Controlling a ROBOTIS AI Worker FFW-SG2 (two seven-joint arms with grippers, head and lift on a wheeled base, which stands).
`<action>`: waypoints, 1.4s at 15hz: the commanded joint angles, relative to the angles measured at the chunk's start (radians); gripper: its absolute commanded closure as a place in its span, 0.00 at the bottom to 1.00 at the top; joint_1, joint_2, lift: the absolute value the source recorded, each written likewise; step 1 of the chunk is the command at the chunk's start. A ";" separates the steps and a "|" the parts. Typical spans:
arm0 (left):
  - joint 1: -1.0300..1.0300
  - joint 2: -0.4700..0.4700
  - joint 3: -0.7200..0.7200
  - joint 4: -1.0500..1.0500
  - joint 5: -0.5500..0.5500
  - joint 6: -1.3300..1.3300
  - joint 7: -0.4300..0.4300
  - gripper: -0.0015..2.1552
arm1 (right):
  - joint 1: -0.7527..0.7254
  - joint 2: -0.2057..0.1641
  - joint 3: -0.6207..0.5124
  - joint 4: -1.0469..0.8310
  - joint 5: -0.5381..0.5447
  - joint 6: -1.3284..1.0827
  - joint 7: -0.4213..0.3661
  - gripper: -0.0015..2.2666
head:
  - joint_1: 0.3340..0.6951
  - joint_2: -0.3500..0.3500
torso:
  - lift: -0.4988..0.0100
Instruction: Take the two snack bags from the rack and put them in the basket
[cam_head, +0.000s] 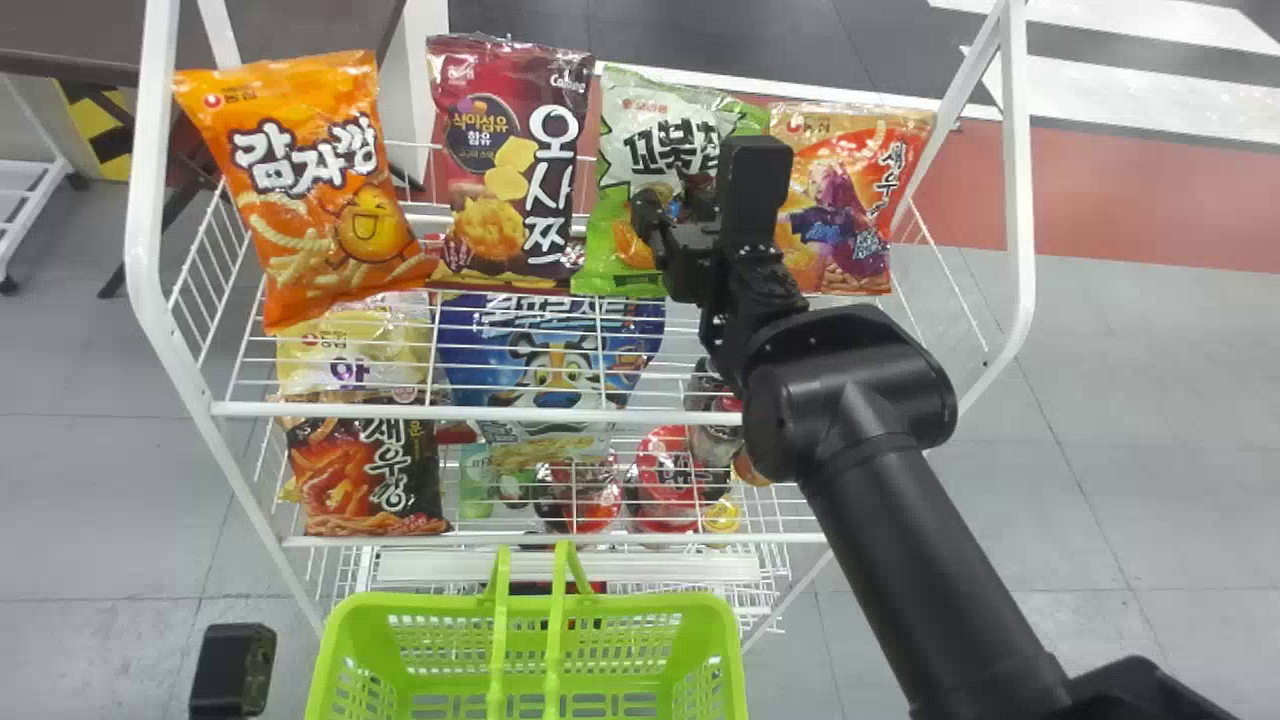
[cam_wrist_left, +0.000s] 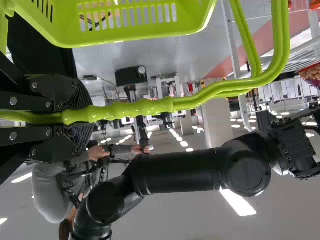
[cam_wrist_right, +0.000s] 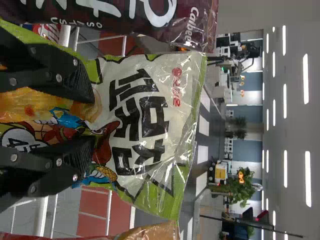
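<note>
Up at the rack (cam_head: 1019, 200), right now, closing the right gripper (cam_head: 674, 212) over the front of the green snack bag (cam_head: 622, 262), there between the dark red bag (cam_head: 472, 195) and the orange-red bag (cam_head: 840, 262)! And lower down, by the basket (cam_head: 640, 603), clamped around its handle (cam_wrist_left: 145, 107) with the left gripper (cam_head: 232, 668).
</note>
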 joint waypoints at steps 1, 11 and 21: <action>0.000 -0.001 -0.001 0.000 0.000 0.000 0.004 0.92 | 0.046 -0.001 -0.001 -0.069 0.018 0.022 -0.004 0.99 | 1.00 0.23 | 0.96; 0.009 0.003 -0.014 -0.017 -0.017 -0.003 0.009 0.92 | 0.258 -0.068 -0.054 -0.485 0.001 0.210 -0.089 0.99 | 1.00 0.15 | 0.96; -0.023 0.000 -0.034 -0.015 -0.023 0.000 0.050 0.92 | 0.643 -0.179 -0.287 -1.135 -0.221 0.777 -0.039 0.99 | 1.00 0.00 | 0.96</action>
